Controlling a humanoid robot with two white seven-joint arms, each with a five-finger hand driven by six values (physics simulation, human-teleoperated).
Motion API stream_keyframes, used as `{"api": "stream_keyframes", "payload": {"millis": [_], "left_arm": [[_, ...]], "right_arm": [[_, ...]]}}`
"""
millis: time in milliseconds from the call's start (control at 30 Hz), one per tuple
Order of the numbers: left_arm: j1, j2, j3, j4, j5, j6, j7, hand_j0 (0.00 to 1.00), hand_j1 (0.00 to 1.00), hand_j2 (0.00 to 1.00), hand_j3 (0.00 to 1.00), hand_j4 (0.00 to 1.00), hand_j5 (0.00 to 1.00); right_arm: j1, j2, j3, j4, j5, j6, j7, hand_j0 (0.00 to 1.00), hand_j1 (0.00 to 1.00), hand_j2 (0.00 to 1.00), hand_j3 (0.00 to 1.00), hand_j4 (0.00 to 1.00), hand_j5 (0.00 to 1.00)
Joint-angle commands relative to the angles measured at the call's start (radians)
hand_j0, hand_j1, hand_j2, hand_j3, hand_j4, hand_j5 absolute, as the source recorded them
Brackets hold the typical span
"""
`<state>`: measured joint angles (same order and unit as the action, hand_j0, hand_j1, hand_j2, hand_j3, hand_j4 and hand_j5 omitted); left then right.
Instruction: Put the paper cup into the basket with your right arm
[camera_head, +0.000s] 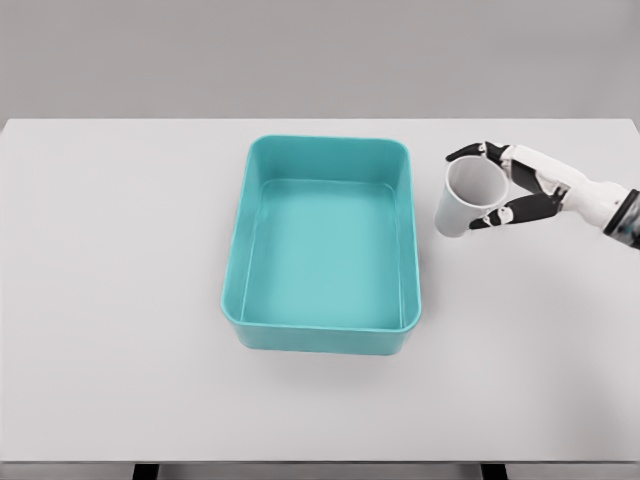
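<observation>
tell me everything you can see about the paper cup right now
The paper cup is plain white, tapered, wider at its open mouth than at its base. It is tilted, mouth up and toward the camera, base pointing down and left, so its inside shows and looks empty. The right hand grips it near the rim, dark fingers wrapped around it. It sits just right of the teal basket, outside it.
</observation>
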<state>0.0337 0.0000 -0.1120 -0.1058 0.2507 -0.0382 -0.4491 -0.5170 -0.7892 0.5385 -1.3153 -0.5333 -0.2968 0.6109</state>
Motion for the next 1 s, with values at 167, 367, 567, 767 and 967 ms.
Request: {"api": "stream_keyframes", "payload": {"millis": [167,367,567,767,967], "left_arm": [[0.000,0.000,0.000,0.000,0.001,0.001,0.000,1.00,1.00,1.00,1.00,1.00,1.00],[0.000,0.000,0.000,0.000,0.001,0.000,0.000,1.00,1.00,1.00,1.00,1.00,1.00],[0.000,0.000,0.000,0.000,0.001,0.000,0.000,1.00,1.00,1.00,1.00,1.00,1.00],[0.000,0.000,0.000,0.000,0.001,0.000,0.000,1.00,1.00,1.00,1.00,1.00,1.00],[0.000,0.000,0.000,0.000,0.001,0.000,0.000,1.00,1.00,1.00,1.00,1.00,1.00]], "right_arm": [[0.000,-0.001,-0.055,-0.096,0.001,-0.012,0.000,0.70,0.70,0.70,0.70,0.70,0.70],[0.002,0.027,-0.058,-0.212,0.068,-0.018,0.000,0.70,0.70,0.70,0.70,0.70,0.70],[-0.020,0.122,-0.058,-0.271,0.187,-0.013,0.000,0.70,0.70,0.70,0.70,0.70,0.70],[-0.041,0.260,-0.042,-0.280,0.496,-0.004,0.000,0.69,0.69,0.69,0.69,0.69,0.69],[-0.048,0.332,-0.022,-0.326,0.823,0.042,0.000,0.67,0.67,0.67,0.67,0.67,0.67]]}}
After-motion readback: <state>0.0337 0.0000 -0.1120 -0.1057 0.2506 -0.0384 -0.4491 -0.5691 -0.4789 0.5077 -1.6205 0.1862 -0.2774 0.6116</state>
